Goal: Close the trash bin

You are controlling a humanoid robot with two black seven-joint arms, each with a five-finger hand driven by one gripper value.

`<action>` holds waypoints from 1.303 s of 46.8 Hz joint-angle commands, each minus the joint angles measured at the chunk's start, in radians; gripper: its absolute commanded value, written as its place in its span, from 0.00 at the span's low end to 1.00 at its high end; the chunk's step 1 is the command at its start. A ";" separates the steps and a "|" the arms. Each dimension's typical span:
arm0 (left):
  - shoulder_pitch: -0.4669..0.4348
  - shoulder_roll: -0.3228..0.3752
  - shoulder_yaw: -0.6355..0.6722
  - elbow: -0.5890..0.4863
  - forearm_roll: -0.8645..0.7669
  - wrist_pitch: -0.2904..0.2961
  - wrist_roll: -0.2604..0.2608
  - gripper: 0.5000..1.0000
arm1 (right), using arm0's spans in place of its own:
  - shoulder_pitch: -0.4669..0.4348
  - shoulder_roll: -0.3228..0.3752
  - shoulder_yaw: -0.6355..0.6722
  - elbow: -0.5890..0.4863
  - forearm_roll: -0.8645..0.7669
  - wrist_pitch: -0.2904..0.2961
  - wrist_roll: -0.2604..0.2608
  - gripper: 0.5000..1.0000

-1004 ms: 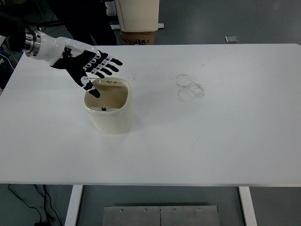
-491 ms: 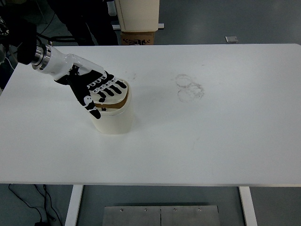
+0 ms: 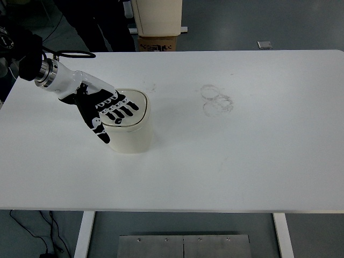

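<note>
The left hand lies flat, fingers spread, on the lid of the cream trash bin, which stands towards the far-left part of the white bench, and the lid looks level with the rim. The pressure falls on the left side of the top, so a harder push could tip the light bin or slide it along the bench, or the lid could spring up if it has not seated. The hand covers the lid's left edge, so the seam there cannot be checked.
</note>
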State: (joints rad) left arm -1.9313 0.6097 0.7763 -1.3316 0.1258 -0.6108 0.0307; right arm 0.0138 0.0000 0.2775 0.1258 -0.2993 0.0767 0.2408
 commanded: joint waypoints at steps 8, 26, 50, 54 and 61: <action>0.005 -0.008 0.001 0.000 0.000 0.000 0.000 1.00 | 0.000 0.000 0.000 0.000 0.000 0.000 0.000 0.98; 0.000 -0.005 -0.002 0.009 0.000 0.000 -0.002 1.00 | 0.000 0.000 0.000 0.000 0.000 0.000 0.000 0.98; 0.003 0.036 -0.065 0.225 -0.127 0.000 -0.014 1.00 | 0.000 0.000 0.000 0.000 0.000 0.000 0.000 0.98; 0.029 0.039 -0.072 0.276 -0.149 0.000 -0.017 1.00 | 0.000 0.000 0.000 0.000 0.000 0.000 0.000 0.98; 0.147 0.065 -0.175 0.376 -0.201 0.009 -0.061 1.00 | 0.000 0.000 0.000 0.000 0.000 0.000 0.000 0.98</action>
State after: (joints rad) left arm -1.8355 0.6521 0.6547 -0.9947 -0.0592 -0.6109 -0.0125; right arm 0.0139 0.0000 0.2778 0.1258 -0.2991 0.0766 0.2411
